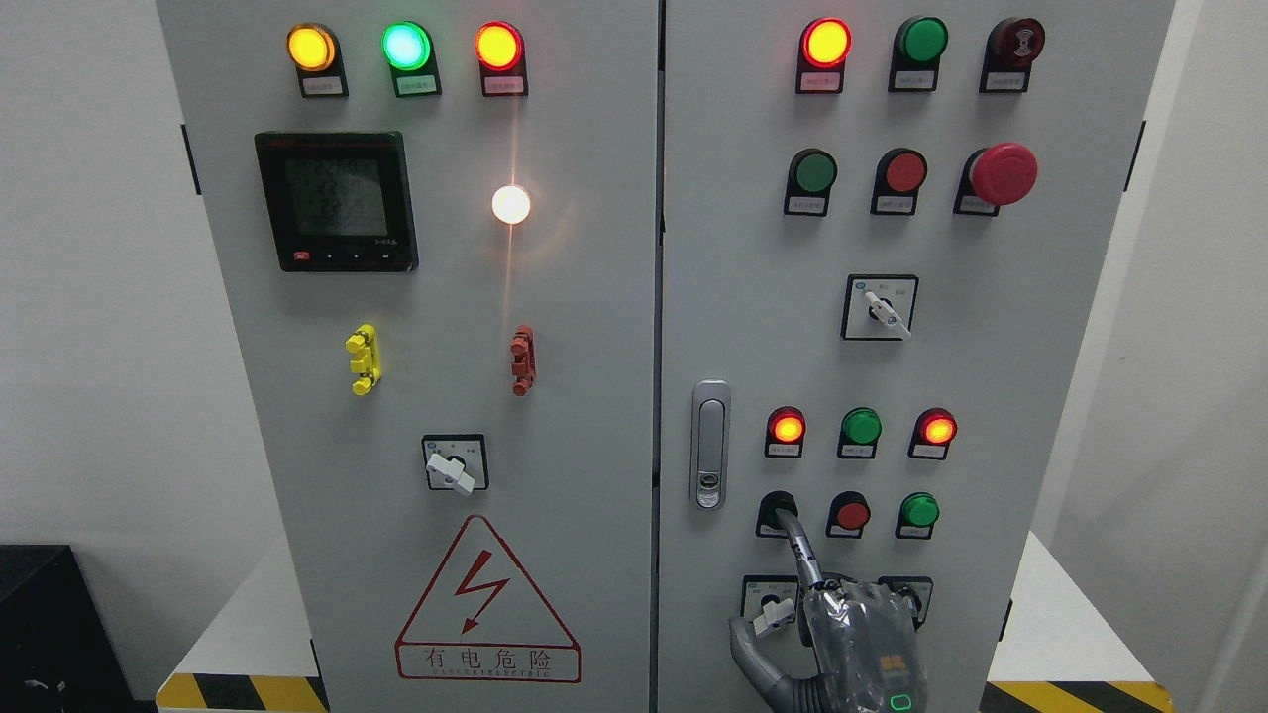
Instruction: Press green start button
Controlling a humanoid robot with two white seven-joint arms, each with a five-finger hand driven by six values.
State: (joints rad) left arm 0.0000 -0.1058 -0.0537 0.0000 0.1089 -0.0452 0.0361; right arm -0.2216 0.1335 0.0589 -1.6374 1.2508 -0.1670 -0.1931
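Right hand comes up from the bottom edge right of centre, wrapped in clear film, grasping nothing: index finger is stretched out straight, the others folded back, thumb splayed low left over a selector switch. Fingertip is on the leftmost button of the lower button row on the right door, just right of the door handle. The finger covers the cap, so I can't confirm its colour; by position I read it as the green start button. Red button sits just beside it, another green one further right. To do this well: push straight into the panel along the finger axis, keep the tip centred, no drift right toward red, thumb off the selector. The green lamp above the row looks unlit; I'd watch it to confirm. Left hand not visible.
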